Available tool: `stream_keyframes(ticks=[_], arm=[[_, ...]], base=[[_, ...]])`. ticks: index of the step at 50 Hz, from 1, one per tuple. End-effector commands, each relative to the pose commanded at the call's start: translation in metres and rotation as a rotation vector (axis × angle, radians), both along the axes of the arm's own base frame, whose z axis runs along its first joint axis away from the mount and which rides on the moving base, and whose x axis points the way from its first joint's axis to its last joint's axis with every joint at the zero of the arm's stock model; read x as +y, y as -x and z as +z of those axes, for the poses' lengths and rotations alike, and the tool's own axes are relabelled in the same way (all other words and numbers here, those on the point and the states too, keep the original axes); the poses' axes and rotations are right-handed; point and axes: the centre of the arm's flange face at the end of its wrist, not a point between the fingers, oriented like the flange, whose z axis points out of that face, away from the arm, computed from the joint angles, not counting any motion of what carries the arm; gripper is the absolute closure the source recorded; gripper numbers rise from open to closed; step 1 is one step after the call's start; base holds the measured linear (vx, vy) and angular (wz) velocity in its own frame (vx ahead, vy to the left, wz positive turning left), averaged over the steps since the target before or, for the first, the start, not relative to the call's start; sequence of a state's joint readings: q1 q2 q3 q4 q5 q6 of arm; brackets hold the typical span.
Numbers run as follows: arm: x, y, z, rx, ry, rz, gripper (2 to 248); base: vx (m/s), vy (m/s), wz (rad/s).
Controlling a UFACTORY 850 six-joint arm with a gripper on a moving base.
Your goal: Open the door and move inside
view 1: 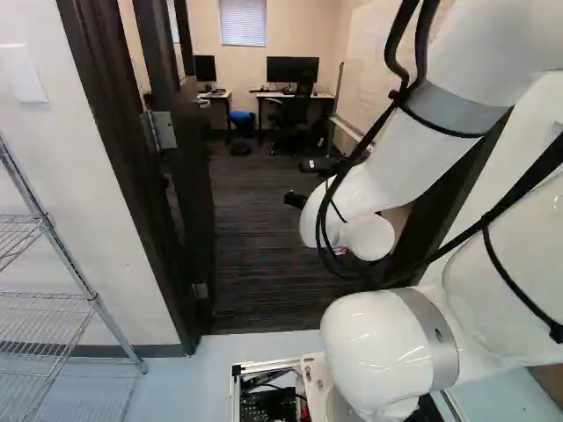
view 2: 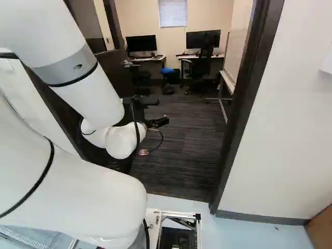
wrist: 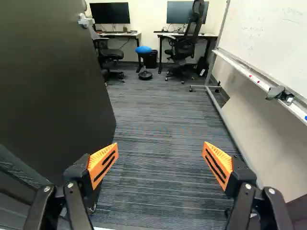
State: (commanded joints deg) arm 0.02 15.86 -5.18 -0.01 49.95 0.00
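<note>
One black two-fingered tool [wrist: 160,147] gapes wide and empty, the dark, flat door [wrist: 53,81] stands ajar at the tool's ten o'clock, and a skewed drive inward could scrape it or the dark brown frame [view 2: 243,114].

The room was an office: dark monitors [wrist: 110,13] stood on white-topped desks [wrist: 117,34], wheeled chairs [wrist: 184,47] sat by them, and a blue-topped stool [wrist: 143,50] was between the chairs. Along one side stood a whiteboard [wrist: 273,38] with faint writing; striped carpet [wrist: 163,139] covered the floor, and a blind [view 1: 243,22] hung on the far wall [view 1: 317,26].
</note>
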Motion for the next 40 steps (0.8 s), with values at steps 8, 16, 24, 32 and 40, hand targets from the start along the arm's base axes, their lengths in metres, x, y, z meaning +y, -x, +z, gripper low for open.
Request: stream_keyframes(ticks=[8, 16, 24, 32, 40], arm=[[-0.0001, 0.0011, -0.0004, 0.0, 0.0, -0.001, 3], [-0.0001, 0.0011, -0.0004, 0.0, 0.0, -0.001, 3], [-0.0001, 0.0011, -0.0004, 0.0, 0.0, -0.001, 3], [-0.0001, 0.0011, -0.0004, 0.0, 0.0, -0.001, 3], [-0.0001, 0.0011, -0.0004, 0.0, 0.0, -0.001, 3]], base=[[0.0, 0.0, 0.0], [0.0, 0.0, 0.0], [0.0, 0.0, 0.0], [-0.01, -0.001, 0.019], [0.016, 0.0, -0.002]])
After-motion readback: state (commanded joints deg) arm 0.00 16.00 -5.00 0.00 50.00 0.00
